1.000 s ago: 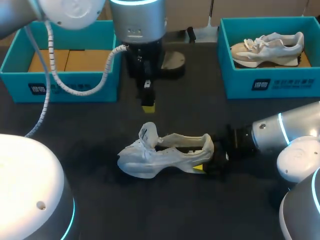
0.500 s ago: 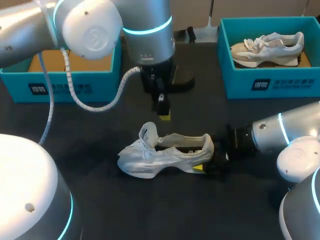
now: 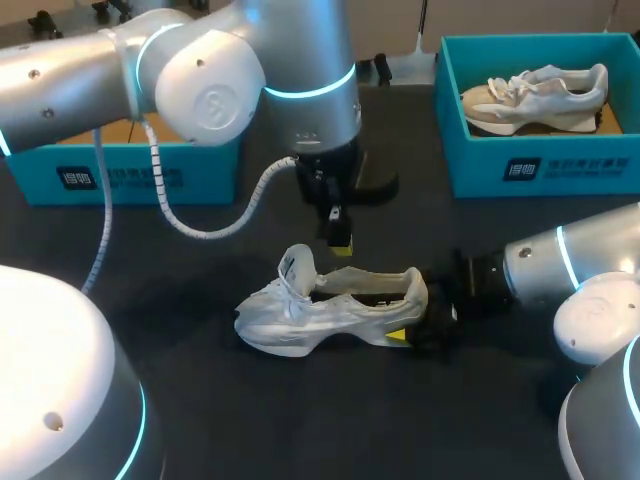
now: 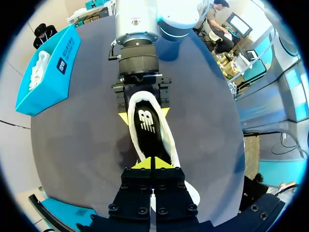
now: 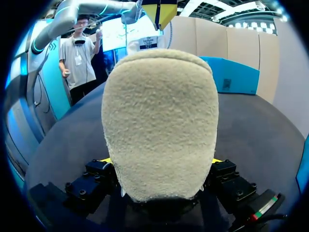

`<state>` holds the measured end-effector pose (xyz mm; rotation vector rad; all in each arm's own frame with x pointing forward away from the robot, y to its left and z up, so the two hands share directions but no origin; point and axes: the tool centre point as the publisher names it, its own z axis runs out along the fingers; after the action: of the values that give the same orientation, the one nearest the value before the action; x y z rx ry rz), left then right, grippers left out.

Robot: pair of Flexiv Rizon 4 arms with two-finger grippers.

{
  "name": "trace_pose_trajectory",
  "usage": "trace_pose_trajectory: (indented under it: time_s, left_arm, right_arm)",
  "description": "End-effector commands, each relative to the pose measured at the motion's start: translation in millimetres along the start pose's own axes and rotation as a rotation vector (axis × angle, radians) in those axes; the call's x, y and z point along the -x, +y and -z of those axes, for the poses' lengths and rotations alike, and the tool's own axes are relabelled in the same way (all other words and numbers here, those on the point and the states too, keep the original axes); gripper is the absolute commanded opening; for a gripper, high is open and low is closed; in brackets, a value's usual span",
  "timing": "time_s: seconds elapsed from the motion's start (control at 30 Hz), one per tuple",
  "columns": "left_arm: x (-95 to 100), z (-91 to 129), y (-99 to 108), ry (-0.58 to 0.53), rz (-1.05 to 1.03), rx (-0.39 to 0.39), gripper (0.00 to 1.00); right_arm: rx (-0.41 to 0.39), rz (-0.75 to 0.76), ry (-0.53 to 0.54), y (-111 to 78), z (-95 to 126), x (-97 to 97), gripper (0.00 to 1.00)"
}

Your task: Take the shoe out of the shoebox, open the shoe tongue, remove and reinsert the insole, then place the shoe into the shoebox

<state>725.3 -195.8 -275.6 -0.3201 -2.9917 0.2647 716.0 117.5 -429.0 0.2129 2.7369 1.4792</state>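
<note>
Shoe (image 3: 320, 305) out of box, on bench (image 3: 480, 400), heel clamped between fingers of right end effector (image 3: 410, 320). Tongue (image 3: 297, 268) raised, as head view shows. Left end effector (image 3: 341, 243) pinched narrow, empty, hovering just above shoe opening. Insole (image 4: 148, 128) in shoe beneath it. Judged left to do: pull insole, reinsert, rebox shoe.

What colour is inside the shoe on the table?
Black with a white mark. The insole of the shoe shows best in the left wrist view.

The white shoe (image 3: 330, 305) stands upright mid-table, tongue raised, well apart from the teal shoebox (image 3: 30, 175).
</note>
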Motion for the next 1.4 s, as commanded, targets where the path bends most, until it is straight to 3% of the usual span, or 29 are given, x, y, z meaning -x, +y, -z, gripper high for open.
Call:
trace_pose_trajectory:
  time_s: [0.03,0.4,0.7,1.4]
  left_arm:
    - [2.3,-10.3,-4.4,0.021,-0.003,0.001,0.0]
    - [10.9,-50.0,-23.3,0.076,-0.008,-0.042,0.0]
    - [13.8,-85.4,-26.3,0.114,-0.005,-0.017,0.0]
    - [-19.5,-107.2,-18.1,0.14,-0.008,0.017,0.0]
  right_arm:
    - [-0.003,-0.001,-0.002,-1.3,-4.4,1.0,0.0]
    - [-0.003,-0.001,-0.002,-1.3,-4.4,1.0,0.0]
    - [-0.003,-0.001,-0.002,-1.3,-4.4,1.0,0.0]
    - [-0.003,-0.001,-0.002,-1.3,-4.4,1.0,0.0]
